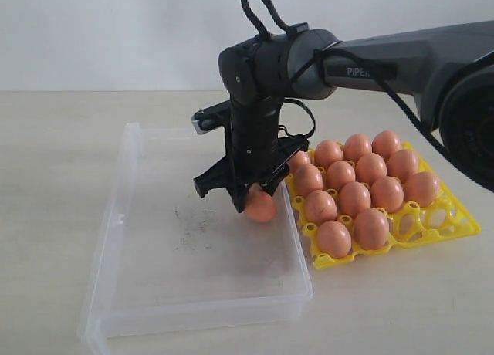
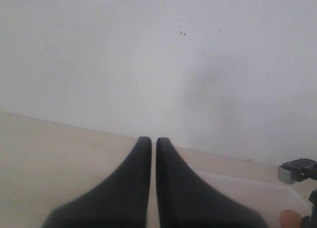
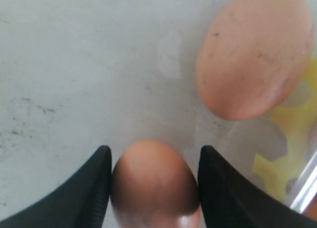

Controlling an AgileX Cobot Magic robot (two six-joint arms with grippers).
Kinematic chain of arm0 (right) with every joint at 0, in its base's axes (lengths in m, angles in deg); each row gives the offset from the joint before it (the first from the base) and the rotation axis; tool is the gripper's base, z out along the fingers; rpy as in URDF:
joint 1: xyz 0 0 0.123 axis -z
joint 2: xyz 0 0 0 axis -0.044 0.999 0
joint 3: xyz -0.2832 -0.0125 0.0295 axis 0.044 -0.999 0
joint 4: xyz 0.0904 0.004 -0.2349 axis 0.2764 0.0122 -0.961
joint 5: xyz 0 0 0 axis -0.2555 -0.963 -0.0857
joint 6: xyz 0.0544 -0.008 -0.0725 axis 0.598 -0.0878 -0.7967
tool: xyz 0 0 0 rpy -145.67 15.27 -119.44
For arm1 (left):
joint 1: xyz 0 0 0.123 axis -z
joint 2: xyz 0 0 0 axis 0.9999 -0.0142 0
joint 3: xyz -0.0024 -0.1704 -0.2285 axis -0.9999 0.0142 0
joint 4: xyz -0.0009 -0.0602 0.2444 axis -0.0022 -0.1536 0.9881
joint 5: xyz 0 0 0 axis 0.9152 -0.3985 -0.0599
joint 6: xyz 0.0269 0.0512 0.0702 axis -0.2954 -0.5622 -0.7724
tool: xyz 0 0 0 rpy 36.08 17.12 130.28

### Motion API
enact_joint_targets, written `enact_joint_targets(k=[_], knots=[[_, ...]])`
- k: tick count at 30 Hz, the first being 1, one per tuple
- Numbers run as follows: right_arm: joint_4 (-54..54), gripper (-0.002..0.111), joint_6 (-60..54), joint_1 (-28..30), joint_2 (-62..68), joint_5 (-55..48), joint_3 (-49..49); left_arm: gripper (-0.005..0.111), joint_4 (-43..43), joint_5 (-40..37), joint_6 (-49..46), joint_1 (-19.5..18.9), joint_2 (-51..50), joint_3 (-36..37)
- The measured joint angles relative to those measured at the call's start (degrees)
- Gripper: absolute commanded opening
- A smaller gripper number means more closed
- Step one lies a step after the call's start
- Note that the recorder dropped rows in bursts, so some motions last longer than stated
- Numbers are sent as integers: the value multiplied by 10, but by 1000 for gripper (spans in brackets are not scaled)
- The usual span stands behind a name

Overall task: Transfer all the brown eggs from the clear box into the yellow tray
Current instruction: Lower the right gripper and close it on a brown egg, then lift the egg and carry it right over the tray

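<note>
While the right gripper (image 1: 258, 199) clasps a brown egg (image 1: 262, 208) low in the clear box (image 1: 177, 262), the free cups lie off to its right.
Its fingers (image 3: 94, 193) sit against both sides of the egg with no gap showing, and the egg's long axis runs along them, so they close on its narrow waist. The egg is near the box's right wall, and the yellow tray (image 1: 436, 216) stands just beyond that wall. The empty cups appear to be at the tray's near right corner, so the carry likely has to rise over the wall and cross the filled rows. A second egg (image 3: 255, 54) lies loose on the box floor nearby. The left gripper (image 2: 152, 143), its fingers nearly together on nothing, stands apart from the eggs, so the right arm is plainly nearer.
</note>
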Motion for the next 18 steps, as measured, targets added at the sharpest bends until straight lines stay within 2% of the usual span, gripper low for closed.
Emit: enact_joint_targets(k=[4,8,9,15,18], knots=[[-1,0,-8,0,1,76,-1,4,0,0,0,0,0,0],[-1,0,34,-13,1,339,-74,4,0,0,0,0,0,0],[0,0,48,-17,-6,440,-113,4,0,0,0,0,0,0],[10,0,80,-21,-65,813,-332,4,0,0,0,0,0,0],[11,0,84,-21,-98,1054,-441,4,0,0,0,0,0,0]])
